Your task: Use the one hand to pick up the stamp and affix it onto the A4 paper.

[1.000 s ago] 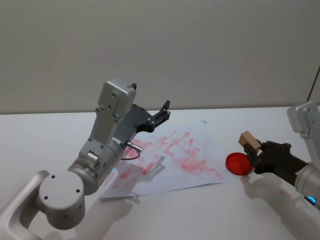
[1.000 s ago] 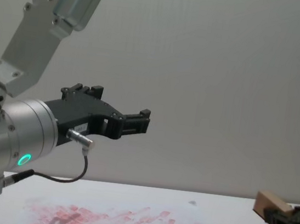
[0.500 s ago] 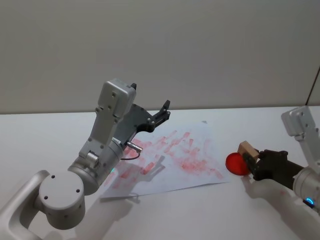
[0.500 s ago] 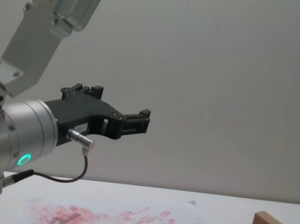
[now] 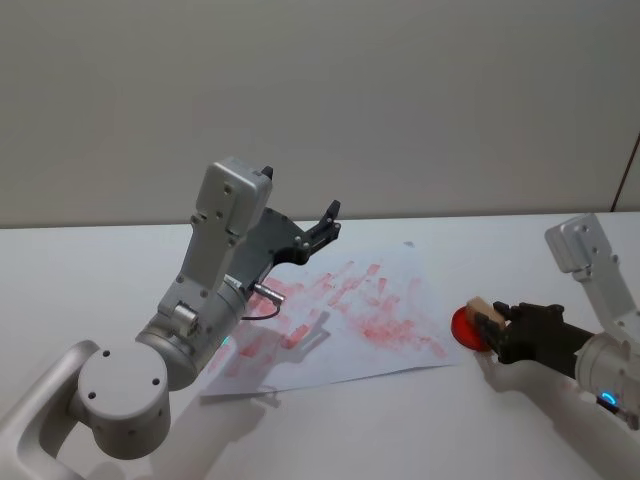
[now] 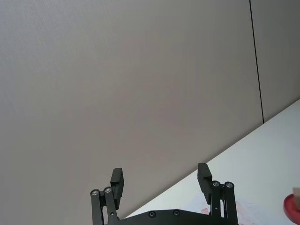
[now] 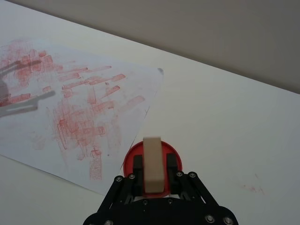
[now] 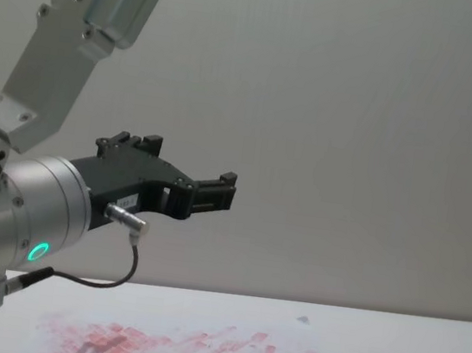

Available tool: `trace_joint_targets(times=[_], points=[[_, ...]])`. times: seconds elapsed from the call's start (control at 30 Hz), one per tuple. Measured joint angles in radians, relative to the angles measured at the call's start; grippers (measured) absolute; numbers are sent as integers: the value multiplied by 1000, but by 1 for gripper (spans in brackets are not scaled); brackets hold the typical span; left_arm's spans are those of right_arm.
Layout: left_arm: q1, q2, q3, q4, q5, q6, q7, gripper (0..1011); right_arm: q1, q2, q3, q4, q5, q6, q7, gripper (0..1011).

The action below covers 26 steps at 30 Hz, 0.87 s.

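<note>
Right end effector (image 7: 153,169) grips small pale-tan wooden stamp block (image 7: 153,161) by its long sides over round red ink pad (image 7: 136,157), near paper's right edge. Block looks light, rigid; side grip should hold. Left end effector (image 6: 161,180) parked high, fingers wide.

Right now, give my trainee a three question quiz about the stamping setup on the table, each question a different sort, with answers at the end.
1. True or false: the right gripper is shut on the pale tan wooden stamp block.
2. What is that stamp lowered onto? A) the round red ink pad B) the white ink-smudged A4 paper C) the bare white table
3. Fill in: the left gripper, raised above the paper, is ____.

Key: 1 true; 2 A; 3 open.
</note>
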Motion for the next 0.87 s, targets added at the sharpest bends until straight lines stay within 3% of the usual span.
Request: trace_joint_targets(times=[0.5, 0.87], points=[[0, 0, 0, 0, 0, 0, 0, 1001, 15, -8, -5, 20, -13, 6, 13, 748], [0, 0, 0, 0, 0, 0, 0, 1001, 19, -9, -6, 25, -15, 8, 16, 1001]])
